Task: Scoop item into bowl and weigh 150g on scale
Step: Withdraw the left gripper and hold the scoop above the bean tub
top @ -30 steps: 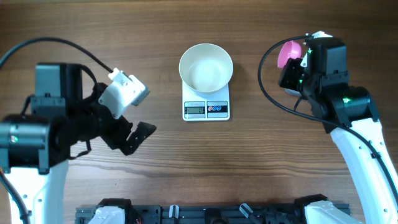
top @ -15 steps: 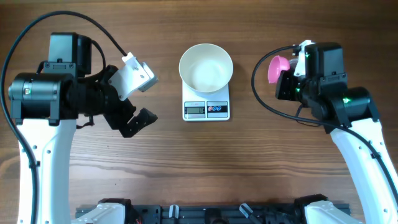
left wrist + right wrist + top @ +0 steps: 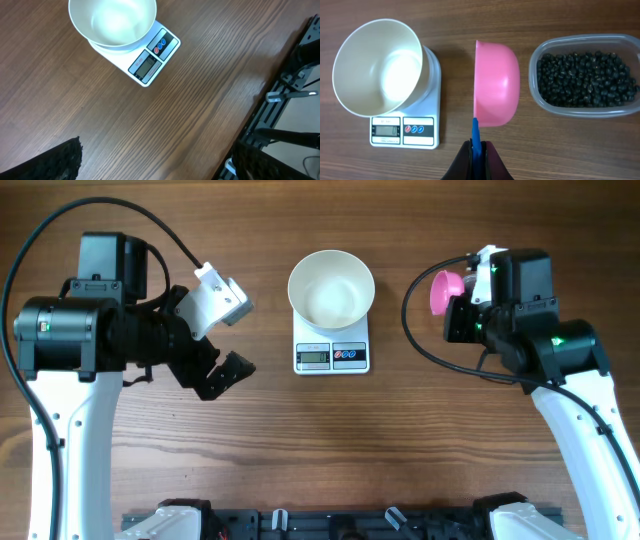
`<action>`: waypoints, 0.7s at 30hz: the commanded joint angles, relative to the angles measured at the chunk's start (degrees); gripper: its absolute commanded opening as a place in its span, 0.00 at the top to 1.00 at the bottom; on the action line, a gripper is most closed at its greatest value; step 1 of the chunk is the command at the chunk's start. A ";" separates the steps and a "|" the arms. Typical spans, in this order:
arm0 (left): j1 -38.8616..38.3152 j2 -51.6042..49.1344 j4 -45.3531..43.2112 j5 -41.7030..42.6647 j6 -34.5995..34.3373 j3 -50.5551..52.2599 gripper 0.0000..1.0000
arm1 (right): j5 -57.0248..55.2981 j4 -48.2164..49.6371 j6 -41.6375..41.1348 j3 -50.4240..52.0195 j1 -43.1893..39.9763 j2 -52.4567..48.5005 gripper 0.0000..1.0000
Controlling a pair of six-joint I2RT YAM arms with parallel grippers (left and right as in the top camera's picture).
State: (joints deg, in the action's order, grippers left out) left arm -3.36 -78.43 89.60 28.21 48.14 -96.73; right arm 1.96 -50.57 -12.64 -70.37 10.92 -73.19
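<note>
The white bowl (image 3: 331,288) stands on the white scale (image 3: 332,356) at the middle of the table and looks empty (image 3: 377,67). My right gripper (image 3: 462,312) is shut on the blue handle (image 3: 475,132) of a pink scoop (image 3: 496,85), held on its side between the bowl and a clear tub (image 3: 585,111) of the item, small black beads (image 3: 585,75). The scoop's inside is hidden. In the overhead view my right arm covers the tub. My left gripper (image 3: 228,335) hangs open and holds nothing, left of the scale (image 3: 150,62) and bowl (image 3: 112,22).
Bare wooden table surrounds the scale. A black rail with fittings (image 3: 330,525) runs along the near edge and shows at the right of the left wrist view (image 3: 290,100). The right arm's cable (image 3: 425,330) loops toward the scale.
Over the last second my left arm shifted and its gripper moved slightly toward the far side. My right gripper carried the pink scoop a little left, closer to the bowl.
</note>
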 commanded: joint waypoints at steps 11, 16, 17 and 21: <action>0.37 0.52 1.77 3.26 2.86 -0.63 0.00 | 1.16 -1.05 3.91 -1.27 -0.31 0.83 0.96; 0.37 0.52 1.77 2.10 2.86 -0.63 0.00 | 1.18 -3.23 5.22 -1.40 -0.31 0.83 0.96; 0.37 0.52 1.77 1.70 2.86 -0.63 0.00 | 1.16 -3.76 5.22 -1.60 -0.31 0.83 0.96; 0.37 0.52 1.75 1.29 2.86 -0.63 0.00 | 1.14 -5.25 6.82 -3.30 -0.31 0.83 0.96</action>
State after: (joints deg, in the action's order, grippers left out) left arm -3.36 -78.43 91.29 29.87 49.91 -96.73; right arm 2.50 -55.00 -8.29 -70.52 10.92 -73.19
